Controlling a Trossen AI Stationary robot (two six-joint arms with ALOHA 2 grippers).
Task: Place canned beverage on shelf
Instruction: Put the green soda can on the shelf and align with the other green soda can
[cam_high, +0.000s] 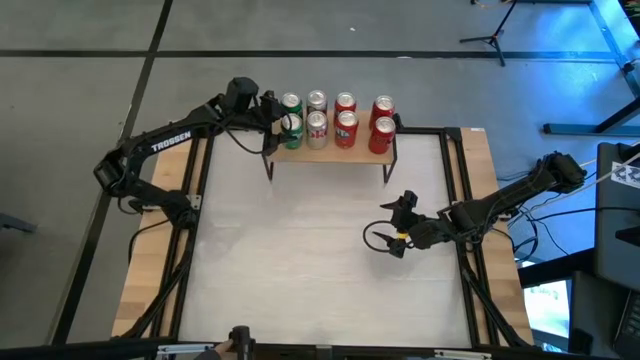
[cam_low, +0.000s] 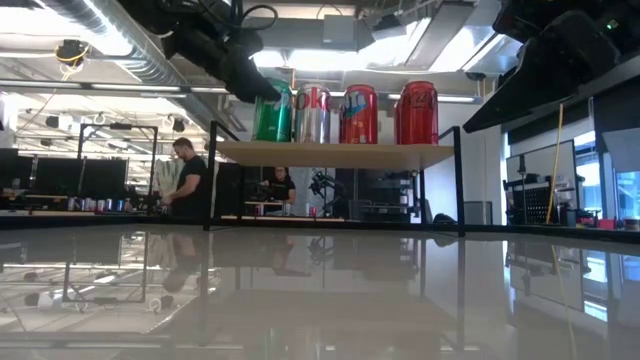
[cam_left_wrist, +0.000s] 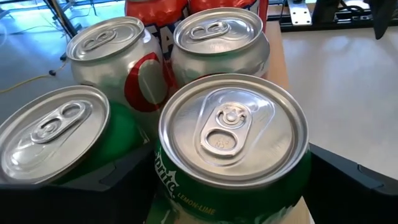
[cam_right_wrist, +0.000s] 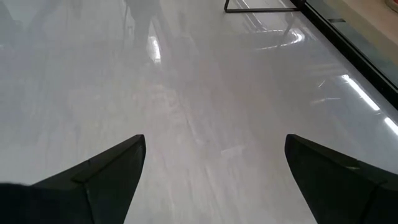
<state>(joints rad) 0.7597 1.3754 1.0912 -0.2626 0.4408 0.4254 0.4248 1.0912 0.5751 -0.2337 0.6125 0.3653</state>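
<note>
The shelf (cam_high: 330, 151), a low stand with a light wood top on thin black legs, stands at the table's far edge and carries several upright cans in two rows: green, silver and red. My left gripper (cam_high: 279, 123) is at the shelf's left end, open, with its fingers on either side of the near green can (cam_left_wrist: 233, 124), which stands on the shelf top. The other green can (cam_left_wrist: 53, 130) is just behind it. My right gripper (cam_high: 386, 228) hangs open over the bare table, right of centre, with nothing between its fingers (cam_right_wrist: 93, 180). My left gripper's fingers (cam_left_wrist: 118, 180) flank the near green can's side wall (cam_left_wrist: 186, 186), coming from the table's left and slanting slightly down. Whether they touch the wall I cannot tell. The can stands upright with its base on the shelf top.
Silver cans (cam_left_wrist: 217, 37) and red cans (cam_high: 382, 133) crowd the shelf beside the green ones. The white tabletop (cam_high: 300, 260) in front of the shelf is free room. In the low view, people (cam_low: 188, 180) show in the room behind the table.
</note>
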